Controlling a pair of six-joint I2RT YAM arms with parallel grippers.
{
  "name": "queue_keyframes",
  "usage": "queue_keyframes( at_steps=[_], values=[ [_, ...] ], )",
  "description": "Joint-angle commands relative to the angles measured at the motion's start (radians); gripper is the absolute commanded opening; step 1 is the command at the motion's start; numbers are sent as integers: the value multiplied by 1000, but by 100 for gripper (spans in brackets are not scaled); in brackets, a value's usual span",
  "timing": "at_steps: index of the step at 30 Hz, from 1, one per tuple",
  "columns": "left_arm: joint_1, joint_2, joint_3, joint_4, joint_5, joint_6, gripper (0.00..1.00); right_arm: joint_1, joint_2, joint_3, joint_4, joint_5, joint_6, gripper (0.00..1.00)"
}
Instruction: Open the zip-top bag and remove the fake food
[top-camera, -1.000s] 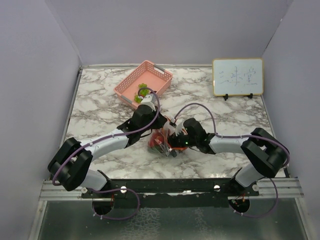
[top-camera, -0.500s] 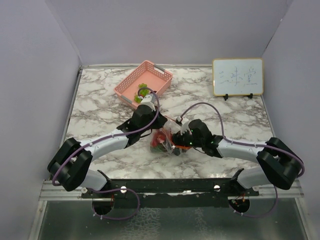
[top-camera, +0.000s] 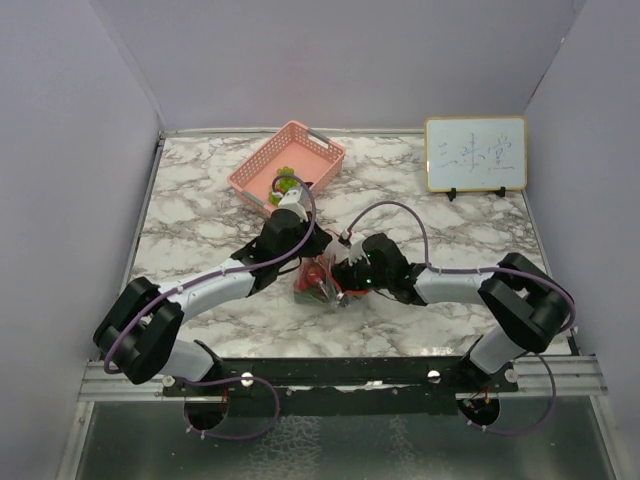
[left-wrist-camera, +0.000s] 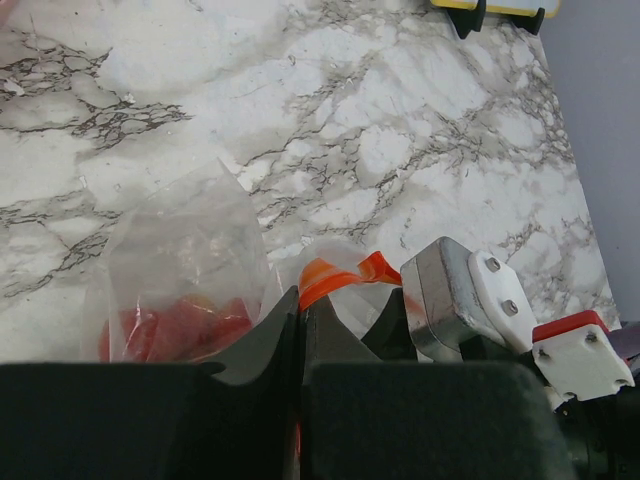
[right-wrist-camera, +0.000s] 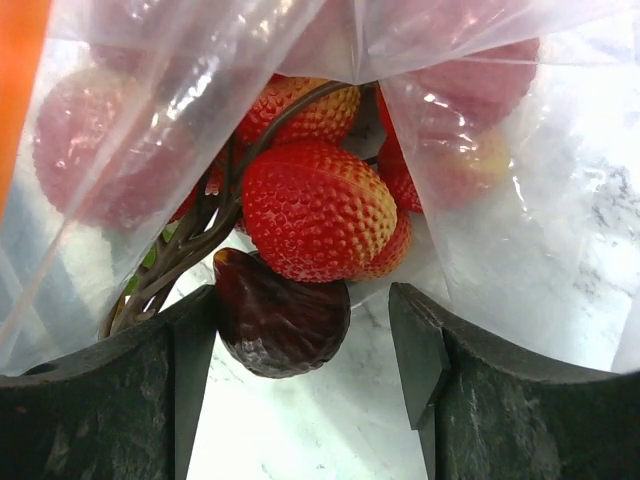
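Observation:
The zip-top bag (left-wrist-camera: 190, 250) lies crinkled on the marble at mid-table, and it also shows in the top view (top-camera: 314, 285). My left gripper (left-wrist-camera: 300, 300) is shut on its orange zip strip (left-wrist-camera: 335, 272). The fake food (right-wrist-camera: 318, 208), bumpy red fruits on a brown stem, fills the bag's open mouth. A dark red piece (right-wrist-camera: 280, 315) hangs out in front. My right gripper (right-wrist-camera: 305, 335) is open around that piece, which touches the left finger (right-wrist-camera: 185, 340) and stands clear of the right finger. From above, both grippers, left (top-camera: 308, 252) and right (top-camera: 342, 280), meet at the bag.
A pink mesh basket (top-camera: 300, 140) with green pieces (top-camera: 284, 180) in it stands at the back, just beyond the left arm. A small whiteboard (top-camera: 475, 153) is propped at the back right. Grey walls close in the marble table on three sides.
The right arm swung its elbow out to the right and then came back. Its gripper has ended a little further back at the bag. The left gripper has kept its hold.

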Motion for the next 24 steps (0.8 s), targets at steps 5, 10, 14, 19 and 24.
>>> queue_keyframes(
  at_steps=[5,10,14,19,24],
  values=[
    [7,-26,-18,23,-15,13,0,7,37,-16,50,18,-22,54],
    [17,-36,-15,16,-19,17,0,7,-56,-24,-31,79,-30,50],
    [31,-39,-26,30,-22,19,0,7,-163,-23,-147,152,-17,49],
    [38,-45,-48,37,-14,17,0,6,-282,-14,-267,257,-13,47],
    [39,-52,-63,43,-4,13,0,1,-344,20,-354,346,-10,47]
  ],
)
